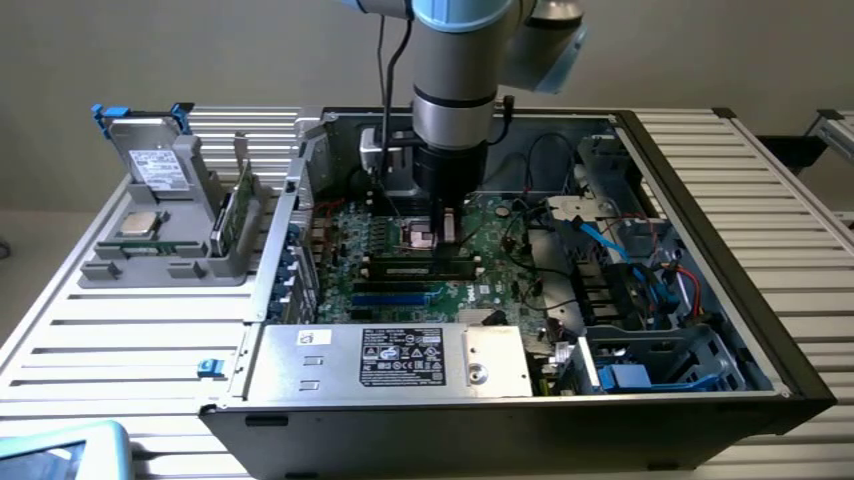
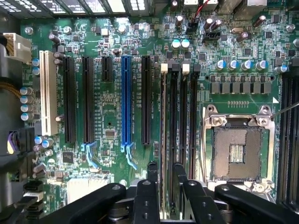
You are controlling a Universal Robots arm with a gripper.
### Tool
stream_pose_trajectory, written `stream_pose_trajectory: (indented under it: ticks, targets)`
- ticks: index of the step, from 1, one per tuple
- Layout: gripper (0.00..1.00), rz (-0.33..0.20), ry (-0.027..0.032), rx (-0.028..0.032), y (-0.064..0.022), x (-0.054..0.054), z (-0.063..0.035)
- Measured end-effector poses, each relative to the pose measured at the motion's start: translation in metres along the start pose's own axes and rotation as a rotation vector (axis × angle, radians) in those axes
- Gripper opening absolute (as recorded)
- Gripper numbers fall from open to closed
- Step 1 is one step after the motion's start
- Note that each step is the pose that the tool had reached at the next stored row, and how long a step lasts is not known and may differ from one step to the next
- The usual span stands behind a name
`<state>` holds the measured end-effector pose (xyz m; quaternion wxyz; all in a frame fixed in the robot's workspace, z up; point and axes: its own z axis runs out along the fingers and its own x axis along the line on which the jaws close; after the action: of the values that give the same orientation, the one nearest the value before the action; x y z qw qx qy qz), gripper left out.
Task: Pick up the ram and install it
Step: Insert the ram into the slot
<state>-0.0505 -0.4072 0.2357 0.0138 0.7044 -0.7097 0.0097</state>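
The ram [image 2: 163,140] stands edge-up in a black motherboard slot, a thin green strip running between white end latches. In the exterior view the ram [image 1: 420,266] lies as a dark stick across the board inside the open computer case. My gripper [image 2: 166,169] hangs straight over it, its black fingers [image 2: 153,170] set one on each side of the stick with a gap to it. The gripper [image 1: 441,242] reaches down from the arm into the case, open and holding nothing.
An empty processor socket [image 2: 237,151] sits beside the memory slots, long black and blue expansion slots [image 2: 126,100] on the other side. The case walls [image 1: 694,190], cables and power supply [image 1: 400,357] crowd the board. A grey fixture [image 1: 160,230] at the exterior view's left holds another green board [image 1: 235,215].
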Motion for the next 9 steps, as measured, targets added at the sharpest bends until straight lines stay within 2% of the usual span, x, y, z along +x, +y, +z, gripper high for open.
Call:
stream_pose_trajectory:
  ticks: [5, 9]
  targets:
    - [0.27, 0.0, -0.0001, 0.0, -0.0061, 0.001, -0.0178]
    - [0.27, 0.0, -0.0002, 0.0, -0.0069, 0.001, -0.0209]
